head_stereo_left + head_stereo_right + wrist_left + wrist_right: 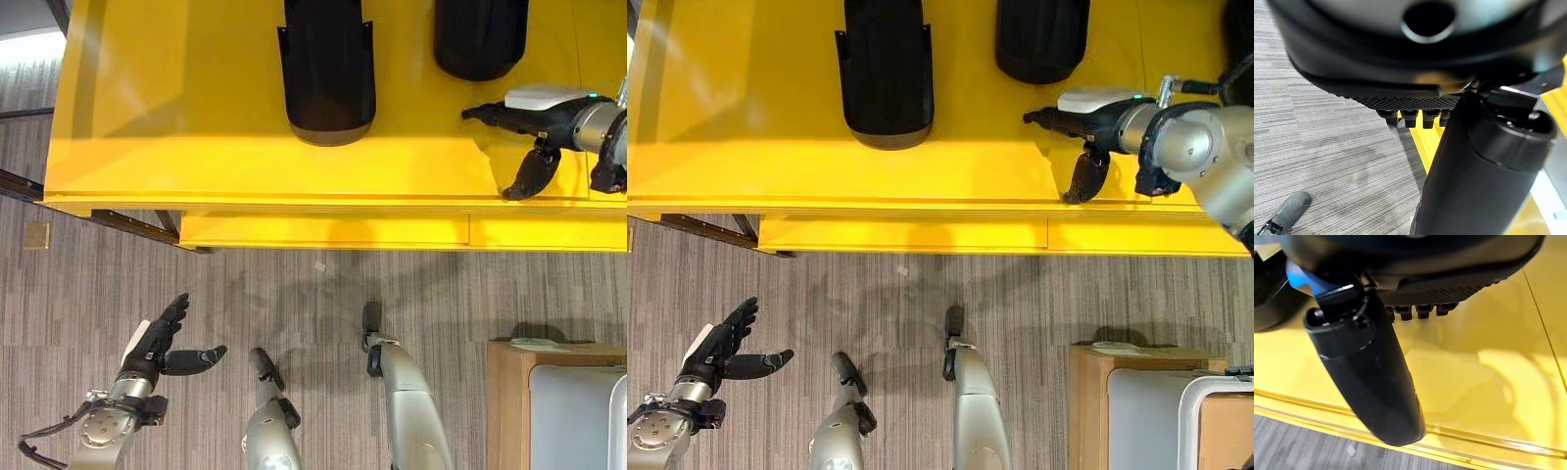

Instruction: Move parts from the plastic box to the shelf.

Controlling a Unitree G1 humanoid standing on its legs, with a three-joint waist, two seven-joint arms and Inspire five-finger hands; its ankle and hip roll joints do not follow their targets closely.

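Right hand hovers over the front right of the yellow shelf, fingers straight and relaxed, thumb hanging down toward the front edge, holding nothing. Its wrist view shows bare yellow surface under the fingertips and a sliver of dark part at the edge.

Two black parts already lie on the shelf. The near part sits at about ten o'clock from the right hand, just beside the fingertips but apart from them. The other part lies further off at nine o'clock, well apart. Both have their long axes running from twelve to six, rounded ends toward the robot, and they lie roughly parallel with a gap between them.

What the plastic box is I cannot say for sure; a white-rimmed bin beside a wooden box on the floor at about five o'clock in the head views is the likely candidate. Its contents are cut off by the edge, so I cannot tell if parts remain in it.

Left hand hangs low over the carpet at seven o'clock, fingers spread and empty, well away from the shelf and from the bin.

The relation that matters, as I judge it: the bin lies toward six o'clock from the right hand, on the robot's right side, so the right arm is much the nearer one for the next pick-up.
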